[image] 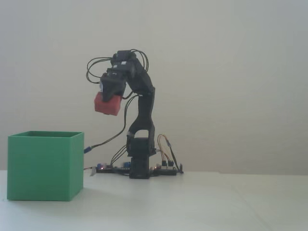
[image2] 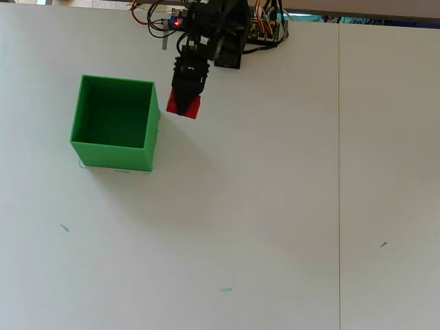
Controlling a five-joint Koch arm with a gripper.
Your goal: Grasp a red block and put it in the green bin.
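Observation:
The red block (image: 108, 105) hangs in the air, held by my black gripper (image: 109, 100), well above the table. In the overhead view the gripper (image2: 184, 103) is shut on the red block (image2: 189, 108), just right of the green bin's top right corner. The green bin (image: 44, 166) stands on the table at the left of the fixed view, below and left of the block. From above the green bin (image2: 113, 148) is open at the top and looks empty inside.
The arm's base (image: 139, 166) with circuit boards and wires (image2: 265, 27) stands at the table's far edge. A seam in the white table surface (image2: 339, 172) runs front to back at the right. Small teal marks (image2: 225, 289) lie on the table.

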